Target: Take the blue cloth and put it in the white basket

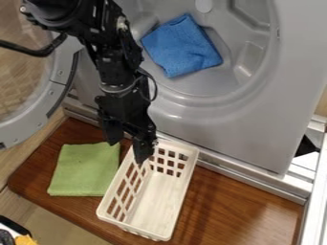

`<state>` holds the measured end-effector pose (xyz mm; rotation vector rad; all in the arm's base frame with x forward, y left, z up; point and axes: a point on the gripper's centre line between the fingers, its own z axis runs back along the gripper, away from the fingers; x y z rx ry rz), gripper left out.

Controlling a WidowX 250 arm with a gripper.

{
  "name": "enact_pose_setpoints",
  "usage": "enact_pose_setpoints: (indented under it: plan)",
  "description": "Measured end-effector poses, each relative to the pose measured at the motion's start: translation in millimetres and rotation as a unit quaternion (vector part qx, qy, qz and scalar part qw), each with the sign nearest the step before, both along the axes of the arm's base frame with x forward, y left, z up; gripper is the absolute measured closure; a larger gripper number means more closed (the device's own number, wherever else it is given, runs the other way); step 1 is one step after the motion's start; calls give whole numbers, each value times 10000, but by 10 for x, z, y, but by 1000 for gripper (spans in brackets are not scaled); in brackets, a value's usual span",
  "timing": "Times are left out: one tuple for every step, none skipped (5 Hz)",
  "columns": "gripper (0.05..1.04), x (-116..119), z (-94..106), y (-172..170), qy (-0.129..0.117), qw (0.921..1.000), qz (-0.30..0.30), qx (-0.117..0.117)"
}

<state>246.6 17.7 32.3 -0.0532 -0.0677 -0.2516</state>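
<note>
I have the pincer (127,148) hanging at the far end of the white basket (153,203), its two fingers spread well apart and nothing between them. The blue cloth (181,47) lies folded and slightly askew inside the round grey opening (214,88) of the machine, beyond the basket, so I judge my step in hand is to get up there and take it. I want to lift first, enough for the fingertips to pass over the basket's rim and the lip of the opening, and only then travel across. The open door (56,91) stands close beside the arm, so I'd swing away from it rather than along it. Over the cloth, I'd turn the fingers to straddle a raised fold or the near edge, go down gently until they just press the fabric, and close on a good bunch; a shallow pinch could catch one layer and let the rest slide. The green cloth (83,170) on the wooden tabletop (236,206), just beside the basket, isn't my target, and I'd leave it alone.
</note>
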Motion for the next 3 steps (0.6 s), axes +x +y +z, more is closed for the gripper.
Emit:
enact_pose_setpoints:
  plan:
    - [83,-11,-46,2,81,10000,11,12]
    - [83,192,51,-55,-275,9986,-354,290]
    - [83,443,154,-69,-593,9940,-635,663]
